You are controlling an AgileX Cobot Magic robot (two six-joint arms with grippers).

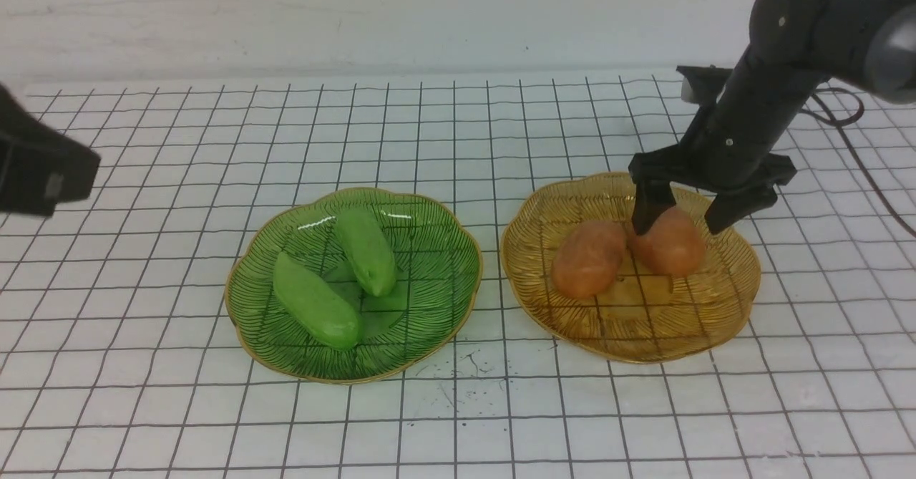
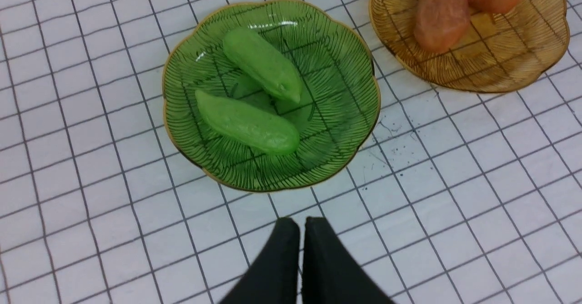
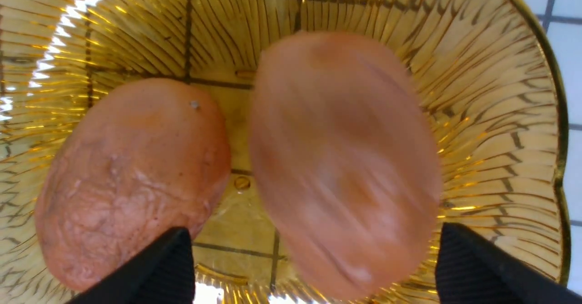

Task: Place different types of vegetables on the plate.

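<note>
Two light-green cucumber-like vegetables [image 1: 366, 250] [image 1: 315, 301] lie in the green plate [image 1: 429, 278]. Two orange-brown potato-like vegetables [image 1: 588, 258] [image 1: 673, 246] lie in the amber plate [image 1: 644, 321]. My right gripper [image 1: 693, 214] is open and straddles the right potato [image 3: 341, 149], with a gap showing on both sides in the right wrist view, where that potato is blurred. The left potato [image 3: 132, 176] lies beside it. My left gripper [image 2: 301, 224] is shut and empty, over the grid mat on the near side of the green plate [image 2: 336, 67].
The plates sit side by side, nearly touching, on a white mat with a black grid [image 1: 458, 422]. A white wall runs along the far edge. A black part of my left arm [image 1: 36, 167] shows at the left edge of the front view.
</note>
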